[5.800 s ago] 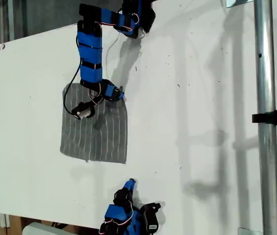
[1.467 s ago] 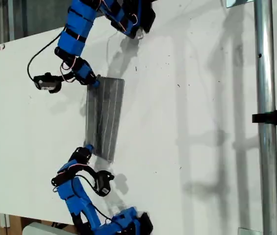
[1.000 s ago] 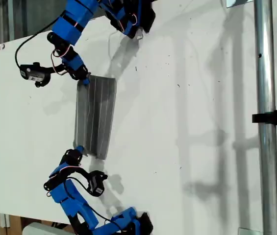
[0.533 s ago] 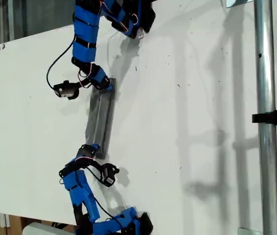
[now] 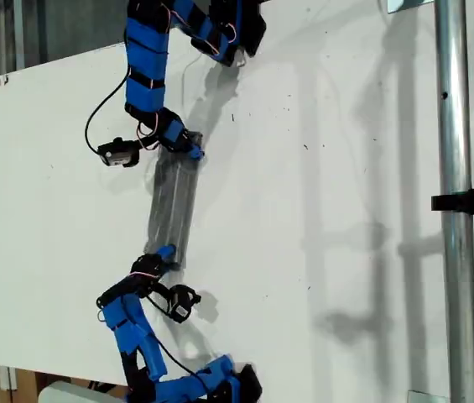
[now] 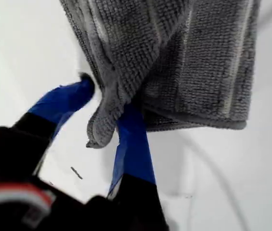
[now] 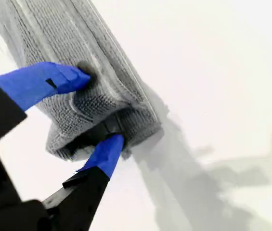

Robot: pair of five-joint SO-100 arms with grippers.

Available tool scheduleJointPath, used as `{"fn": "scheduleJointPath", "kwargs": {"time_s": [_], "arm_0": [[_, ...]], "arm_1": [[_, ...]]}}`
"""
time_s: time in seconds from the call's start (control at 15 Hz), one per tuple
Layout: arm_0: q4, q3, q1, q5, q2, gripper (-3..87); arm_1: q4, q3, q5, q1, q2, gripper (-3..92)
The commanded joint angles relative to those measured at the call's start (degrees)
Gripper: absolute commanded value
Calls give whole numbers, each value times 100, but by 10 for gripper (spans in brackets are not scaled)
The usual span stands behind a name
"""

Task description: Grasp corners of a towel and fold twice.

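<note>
towel point(image 5: 172, 204): grey ribbed terry, pale stripes, narrow folded strip on white bench point(image 5: 346, 168) | my first tool point(image 6: 108, 108) clenched on its corner | my second tool point(image 7: 95, 108) clenched on its folded end

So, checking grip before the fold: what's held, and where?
The grey striped towel: my first gripper and my second gripper each pinch one end.

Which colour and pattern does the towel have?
The towel is grey with thin pale parallel stripes; the first wrist view shows it best.

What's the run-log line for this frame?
first tool: shut on grey striped cloth towel | second tool: shut on towel | towel: narrow strip
</note>
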Motion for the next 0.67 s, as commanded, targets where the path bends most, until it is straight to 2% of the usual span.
{"fn": "scheduleJointPath", "kwargs": {"time_s": [0.0, 0.2, 0.33, 0.4, 0.53, 0.6], "arm_0": [[747, 176, -185, -176, 1134, 228], [800, 1898, -334, -492, 3445, 203], [571, 3393, -62, -659, 5405, 188], [396, 4157, 229, -712, 6469, 147], [-18, 5678, 993, -1292, 8719, 60], [-211, 6407, 1362, -1696, 9729, -25]], "arm_1": [[712, -35, 185, 105, 1292, 324], [1723, 554, 993, 255, 3278, 343], [2426, 1195, 1969, 264, 4816, 349], [2461, 1556, 2549, -53, 5493, 333], [2654, 2224, 3735, -721, 6231, 316], [2725, 2610, 4271, -1081, 6680, 306]]}}
